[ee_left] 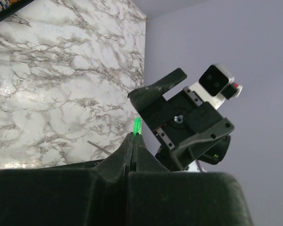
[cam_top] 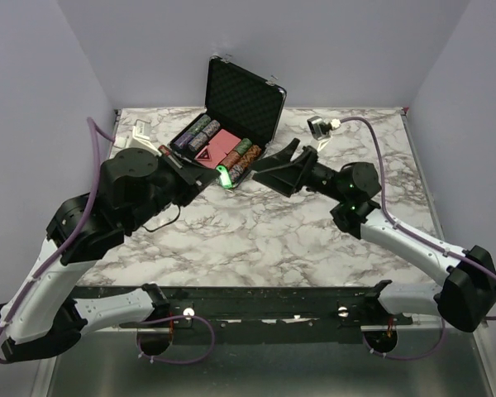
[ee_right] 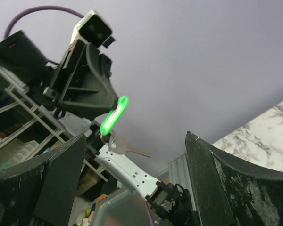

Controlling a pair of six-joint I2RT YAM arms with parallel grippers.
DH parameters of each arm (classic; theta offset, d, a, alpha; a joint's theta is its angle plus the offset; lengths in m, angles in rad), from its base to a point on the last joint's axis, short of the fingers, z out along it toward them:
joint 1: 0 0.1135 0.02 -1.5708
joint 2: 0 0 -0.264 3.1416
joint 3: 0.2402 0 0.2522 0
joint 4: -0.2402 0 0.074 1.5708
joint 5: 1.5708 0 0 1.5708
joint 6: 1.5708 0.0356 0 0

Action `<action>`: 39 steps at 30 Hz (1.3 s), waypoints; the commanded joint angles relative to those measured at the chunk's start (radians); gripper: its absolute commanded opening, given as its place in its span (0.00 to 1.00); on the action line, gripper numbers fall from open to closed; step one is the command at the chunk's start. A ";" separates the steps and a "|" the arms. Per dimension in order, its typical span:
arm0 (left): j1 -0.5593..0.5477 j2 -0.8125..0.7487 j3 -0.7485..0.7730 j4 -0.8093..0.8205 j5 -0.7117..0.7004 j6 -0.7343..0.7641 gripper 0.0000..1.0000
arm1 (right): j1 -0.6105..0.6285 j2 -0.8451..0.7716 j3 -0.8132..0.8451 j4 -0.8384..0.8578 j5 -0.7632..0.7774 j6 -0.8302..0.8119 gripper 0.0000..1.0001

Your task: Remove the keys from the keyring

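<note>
A table [cam_top: 256,240] with a white marble top veined in grey fills the space between pale lilac walls. A black case [cam_top: 246,93] lies open on it by the middle of the far edge, turned at an angle, its foam-lined lid standing up toward the back wall. Rows of poker chips [cam_top: 200,131] sit in its tray around a red panel. The far left corner is bare. The near half of the top is bare marble.
</note>
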 commanded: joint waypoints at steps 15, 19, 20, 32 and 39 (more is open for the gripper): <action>0.010 -0.082 -0.012 0.023 -0.098 -0.161 0.00 | 0.164 0.138 0.063 0.348 0.029 0.014 0.84; 0.011 -0.101 -0.027 0.029 -0.103 -0.186 0.00 | 0.179 0.162 0.077 0.352 0.033 0.001 0.79; 0.010 -0.104 -0.032 0.032 -0.104 -0.191 0.00 | 0.184 0.167 0.082 0.354 0.032 0.000 0.77; 0.010 -0.142 -0.072 0.041 -0.123 -0.260 0.00 | 0.222 0.234 0.138 0.362 0.001 -0.003 0.61; 0.010 -0.160 -0.088 0.047 -0.118 -0.303 0.00 | 0.232 0.269 0.169 0.374 -0.031 0.009 0.53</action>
